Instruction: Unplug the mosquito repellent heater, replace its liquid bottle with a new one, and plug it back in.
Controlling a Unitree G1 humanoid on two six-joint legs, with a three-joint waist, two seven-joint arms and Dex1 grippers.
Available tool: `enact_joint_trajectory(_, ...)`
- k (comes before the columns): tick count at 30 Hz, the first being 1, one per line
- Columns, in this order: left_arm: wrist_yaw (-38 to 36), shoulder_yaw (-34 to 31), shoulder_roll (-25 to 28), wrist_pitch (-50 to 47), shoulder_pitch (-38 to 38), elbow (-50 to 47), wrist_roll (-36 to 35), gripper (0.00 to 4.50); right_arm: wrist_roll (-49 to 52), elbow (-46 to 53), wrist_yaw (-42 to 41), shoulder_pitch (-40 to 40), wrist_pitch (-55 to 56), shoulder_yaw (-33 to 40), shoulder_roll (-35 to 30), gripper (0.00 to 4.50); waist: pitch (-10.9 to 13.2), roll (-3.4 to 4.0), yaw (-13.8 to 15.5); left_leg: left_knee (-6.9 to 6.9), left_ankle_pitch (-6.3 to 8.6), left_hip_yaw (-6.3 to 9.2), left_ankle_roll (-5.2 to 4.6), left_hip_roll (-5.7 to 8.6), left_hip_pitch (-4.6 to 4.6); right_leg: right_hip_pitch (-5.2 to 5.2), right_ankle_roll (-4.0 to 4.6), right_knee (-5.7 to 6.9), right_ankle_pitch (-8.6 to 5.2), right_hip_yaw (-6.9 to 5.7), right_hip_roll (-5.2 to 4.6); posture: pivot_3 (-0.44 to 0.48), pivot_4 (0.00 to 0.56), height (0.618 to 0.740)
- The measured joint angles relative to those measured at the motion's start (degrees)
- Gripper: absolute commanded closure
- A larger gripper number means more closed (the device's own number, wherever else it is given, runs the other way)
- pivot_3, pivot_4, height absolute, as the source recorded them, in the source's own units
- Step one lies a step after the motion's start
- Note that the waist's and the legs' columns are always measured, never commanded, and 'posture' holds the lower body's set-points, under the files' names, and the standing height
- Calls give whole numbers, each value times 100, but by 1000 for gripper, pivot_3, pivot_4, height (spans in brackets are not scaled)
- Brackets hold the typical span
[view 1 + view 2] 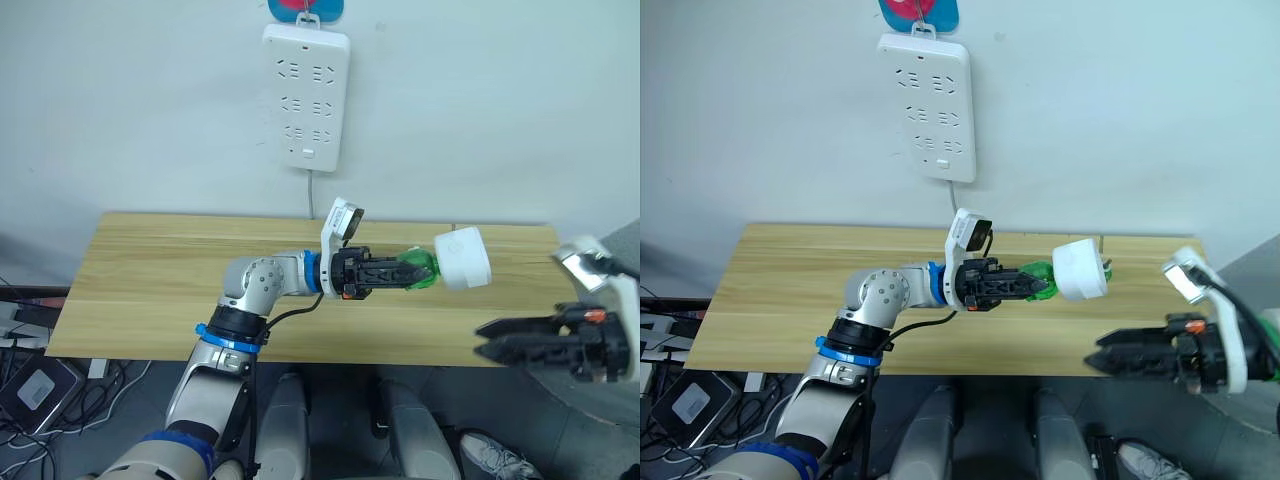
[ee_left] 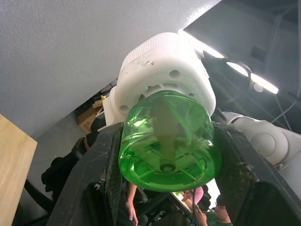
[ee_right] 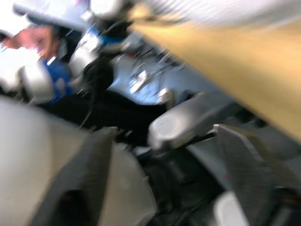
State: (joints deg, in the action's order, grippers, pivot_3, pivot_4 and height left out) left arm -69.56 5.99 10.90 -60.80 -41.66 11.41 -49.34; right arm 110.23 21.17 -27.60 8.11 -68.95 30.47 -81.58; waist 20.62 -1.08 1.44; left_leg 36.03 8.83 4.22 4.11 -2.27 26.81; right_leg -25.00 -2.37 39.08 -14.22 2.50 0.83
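Observation:
The mosquito repellent heater (image 1: 463,259) is a white rounded block held in the air over the right half of the wooden table (image 1: 150,290). A clear green liquid bottle (image 1: 420,268) is fitted into it. My left gripper (image 1: 405,272) is shut on this bottle, its black fingers (image 2: 101,169) pressing either side of the green bottle (image 2: 167,141) to the left of the heater (image 2: 164,66). My right gripper (image 1: 482,339) hovers off the table's front right edge, pointing left. It is open with nothing between its fingers (image 3: 84,179), below and to the right of the heater.
A long white power strip (image 1: 306,95) hangs on the wall behind the table, its cord running down behind the tabletop. Cables and a small device (image 1: 35,385) lie on the floor at the left.

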Motion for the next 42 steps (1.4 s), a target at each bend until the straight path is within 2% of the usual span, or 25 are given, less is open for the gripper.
enact_joint_trajectory(3,-121,68,141,-17,57,-51,-1,2173,-744,-546,87,-288,47,-154,184,3210,0,0,-8,0,0,-1,0,0,0,-1,-1,0,1,1,0,114,331,740)
enact_joint_trajectory(6,-286,247,303,-137,133,-221,-5,2173,-1518,-1149,178,-1418,335,-893,621,4289,0,1,-46,-1,-1,-7,-1,-1,-3,-5,-2,1,3,6,1,119,329,740)
enact_joint_trajectory(7,-320,263,317,-149,140,-253,-8,2173,-1692,-1250,193,-1783,367,-1118,841,4468,0,0,-55,-2,-1,-6,-2,-3,-4,-4,-2,1,3,5,3,120,329,740)
enact_joint_trajectory(9,-363,277,321,-153,126,-274,-9,2173,-1959,-1346,291,-2447,394,-1584,1390,4468,0,0,-68,-5,-2,-5,-2,-4,-3,-6,-2,2,4,4,5,126,330,740)
enact_joint_trajectory(11,-363,282,311,-153,107,-280,-9,2173,-2082,-1361,394,-2751,333,-1883,1760,4468,0,1,-61,-8,-1,-5,-2,-3,-1,-8,-2,1,4,4,5,126,330,740)
enact_joint_trajectory(14,-358,276,300,-152,94,-278,-9,2173,-2090,-1290,492,-2822,156,-2051,2004,4468,0,1,-27,-9,-1,-4,-2,-3,3,-10,-2,-2,3,2,2,140,331,740)
enact_joint_trajectory(18,-289,223,263,-95,57,-216,21,2173,-1201,-624,611,-2302,-119,-1947,1854,4468,0,1,28,-7,-1,3,-3,3,7,-7,-2,-3,3,-4,-4,141,332,740)
enact_joint_trajectory(21,-178,180,210,43,43,-128,115,2173,-196,-40,705,-1867,-28,-1775,1452,4468,0,1,7,-4,-2,1,-3,4,6,-4,-3,-4,3,0,-7,135,330,740)
enact_joint_trajectory(26,-97,177,99,151,34,15,220,2173,118,409,232,-1606,306,-1592,1140,4468,0,1,-12,0,-7,0,-12,3,1,0,-4,-3,9,1,-4,124,326,740)
enact_joint_trajectory(28,-112,183,101,184,32,24,246,2173,120,406,28,-1873,415,-1656,1095,4468,0,1,-36,-1,-7,-2,-12,2,0,-1,-5,-3,9,2,-4,119,324,740)
enact_joint_trajectory(30,-135,225,117,247,21,36,301,2173,128,251,50,-2641,558,-1834,1239,4468,0,1,-61,-2,-7,-4,-12,0,-2,-2,-3,-1,10,2,-2,119,324,740)
enact_joint_trajectory(34,-247,343,125,290,16,23,380,2173,139,-372,754,-3934,647,-2218,1941,4468,-1,-1,-55,-5,-7,-2,-12,0,3,-7,-1,-3,11,1,-1,108,317,740)
enact_joint_trajectory(37,-290,392,148,295,21,9,436,2173,135,-854,1884,-4461,680,-2471,2340,4468,-1,0,-41,-8,-8,0,-12,1,8,-12,-1,-3,11,-1,-3,110,317,740)
enact_joint_trajectory(42,-357,398,199,272,37,-30,436,2173,-58,-985,2941,-4576,546,-2841,1997,4468,-1,0,0,-9,-7,0,-12,5,12,-14,0,-6,11,-2,-7,123,317,740)
